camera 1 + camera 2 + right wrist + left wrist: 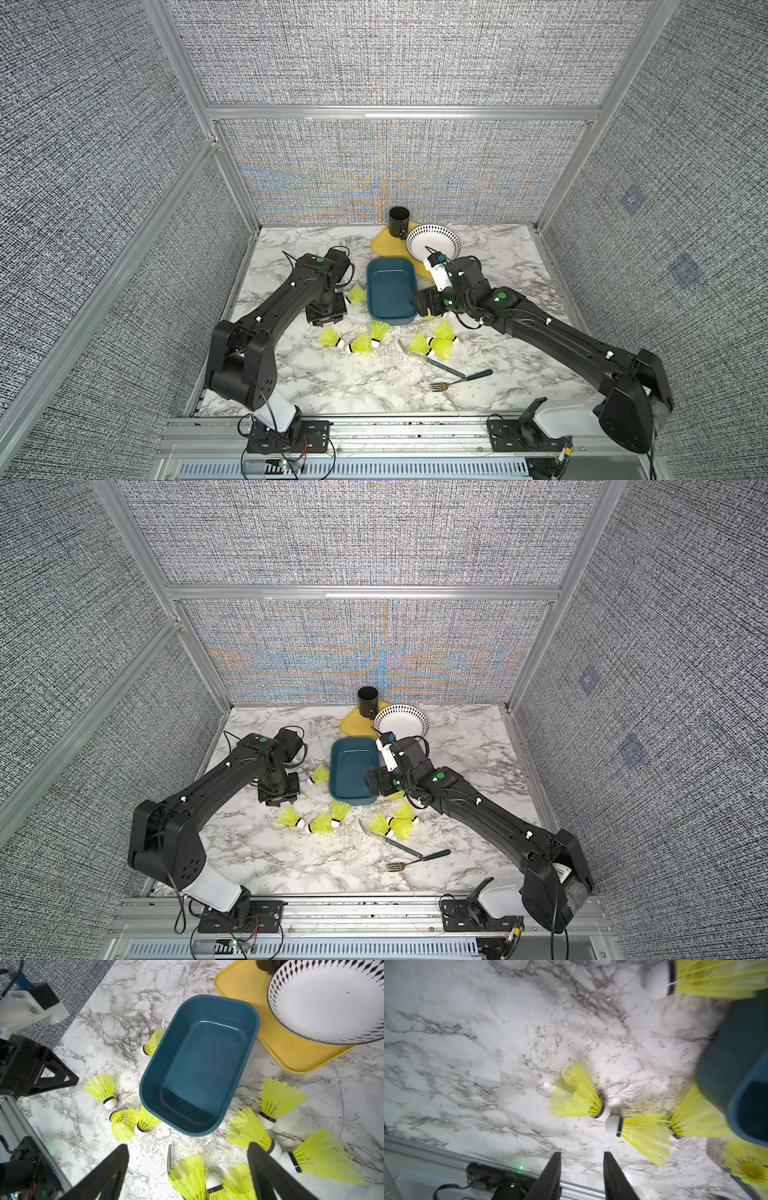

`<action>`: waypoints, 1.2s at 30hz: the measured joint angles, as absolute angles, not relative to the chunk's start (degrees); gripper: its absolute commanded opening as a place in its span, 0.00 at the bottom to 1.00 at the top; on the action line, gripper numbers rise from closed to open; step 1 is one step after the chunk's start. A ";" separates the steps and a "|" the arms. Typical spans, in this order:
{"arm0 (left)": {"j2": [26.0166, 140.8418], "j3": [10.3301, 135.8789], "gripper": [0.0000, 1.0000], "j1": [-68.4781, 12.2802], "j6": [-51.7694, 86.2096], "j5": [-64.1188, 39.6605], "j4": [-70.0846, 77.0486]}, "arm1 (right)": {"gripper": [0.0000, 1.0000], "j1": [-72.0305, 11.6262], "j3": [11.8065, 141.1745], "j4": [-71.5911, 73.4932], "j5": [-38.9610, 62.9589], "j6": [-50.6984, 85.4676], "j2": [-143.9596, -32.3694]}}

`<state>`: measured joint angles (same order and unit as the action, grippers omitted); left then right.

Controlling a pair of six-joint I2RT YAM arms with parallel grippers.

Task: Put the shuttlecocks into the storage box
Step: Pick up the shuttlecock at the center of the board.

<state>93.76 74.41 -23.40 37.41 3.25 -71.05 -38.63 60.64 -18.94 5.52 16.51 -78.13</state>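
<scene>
Neon-yellow shuttlecocks (pixel 363 344) lie on the marble desk (pixel 353 390), mostly around the near end of the empty teal storage box (pixel 388 291). Left tool (pixel 581 1154), narrowly parted and empty, faces the near-left trio; right tool (pixel 188 1146), spread wide, hangs over the near-right cluster, apparently choosing one.

Dark teal-blue plastic storage box (pixel 199 1068): plain, single colour. Neon yellow-green shuttlecocks (pixel 101 1088) around the box: ribbed skirts, white tips, thin black bands. Flat yellow tray (pixel 280 1047) behind the box: mustard, plain. Round white bowl (pixel 332 1001) beside the box: black diamond pattern on its rim. Cylindrical cup (pixel 399 224) beyond the box: black. Marble tabletop (pixel 116 1022) under the box: white with grey-black veins. Woven wall panels (pixel 395 54): grey speckle. Robot arms (pixel 536 328): black with green dots.
</scene>
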 measured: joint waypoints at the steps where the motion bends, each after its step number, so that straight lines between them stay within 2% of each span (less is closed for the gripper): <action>1: 94.48 74.26 0.38 -23.05 36.62 3.53 -71.79 | 0.90 -38.65 60.51 -18.92 6.20 16.62 -78.13; 11: 96.38 74.06 0.40 -15.40 28.29 -0.51 -73.08 | 0.89 -38.57 58.78 -14.83 19.29 16.64 -80.05; 22: 103.00 76.51 0.40 -13.72 20.47 -6.20 -71.83 | 0.90 -37.95 58.78 -10.70 35.62 21.10 -86.26; 29: 105.32 76.25 0.40 -13.34 17.58 -6.66 -71.85 | 0.90 -37.95 58.72 -9.17 39.05 23.68 -87.61; 32: 106.41 76.42 0.37 -12.88 16.62 -7.31 -71.79 | 0.90 -37.95 58.61 -8.80 39.22 24.34 -87.70; 36: 107.70 77.03 0.25 -12.56 15.66 -7.66 -71.22 | 0.90 -37.95 58.61 -8.80 39.18 24.73 -87.70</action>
<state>107.70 77.03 -12.56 15.66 -7.66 -71.22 -37.95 58.61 -8.80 39.18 24.73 -87.70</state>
